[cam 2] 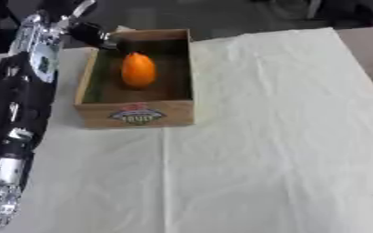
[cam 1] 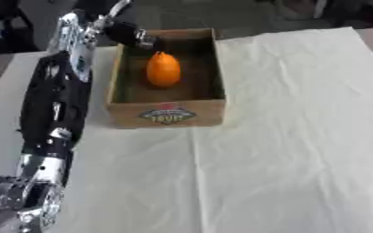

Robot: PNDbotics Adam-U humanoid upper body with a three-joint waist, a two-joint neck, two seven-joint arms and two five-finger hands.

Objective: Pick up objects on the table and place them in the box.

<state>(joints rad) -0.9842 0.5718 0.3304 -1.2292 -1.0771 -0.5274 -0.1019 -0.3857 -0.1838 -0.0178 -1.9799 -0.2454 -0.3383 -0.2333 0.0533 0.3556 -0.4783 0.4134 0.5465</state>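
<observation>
The orange, egg-shaped fruit-like object (cam 1: 163, 69) lies inside the open brown wooden box (cam 1: 167, 113), toward its far end. The box stands on the white cloth-covered table (cam 1: 301, 136). The left hand (cam 1: 132, 34) sits at the box's far-left corner; its finger state cannot be determined, apparently hidden by blur.
</observation>
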